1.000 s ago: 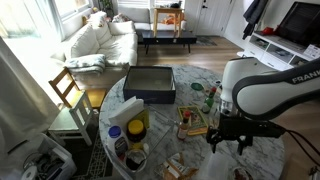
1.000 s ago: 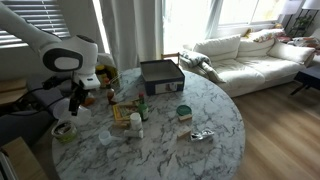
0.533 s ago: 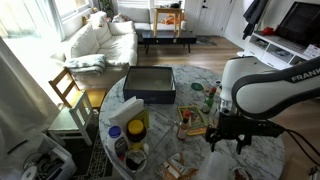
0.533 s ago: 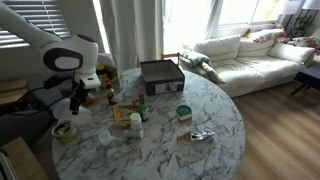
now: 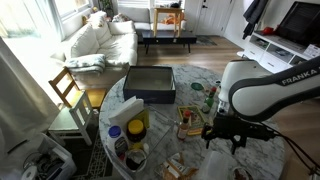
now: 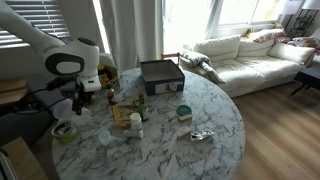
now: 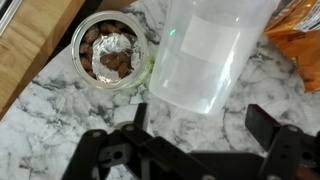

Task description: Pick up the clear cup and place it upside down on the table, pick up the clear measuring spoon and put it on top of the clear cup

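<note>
In the wrist view the clear cup [image 7: 205, 50] is a translucent whitish tumbler on the marbled table [image 7: 40, 110]. It sits just ahead of my gripper [image 7: 200, 120], whose two black fingers are spread wide on either side of the cup's near end without touching it. In both exterior views the gripper [image 5: 222, 138] [image 6: 78, 100] hangs low over the table's edge. A whitish shape [image 5: 214, 166] below it may be the cup. A small clear shiny item [image 6: 200, 135] lies on the table [image 6: 215, 110]; I cannot tell whether it is the measuring spoon.
A small bowl with foil and brown bits [image 7: 108, 50] [image 6: 64, 131] sits beside the cup. A dark tray [image 5: 150, 84] [image 6: 161, 75], bottles, a yellow-topped jar [image 5: 136, 125] and snack packets [image 5: 192, 122] crowd the table. A wooden surface [image 7: 30, 40] borders the table.
The gripper has shifted slightly and dipped a little toward the table; its fingers stay open.
</note>
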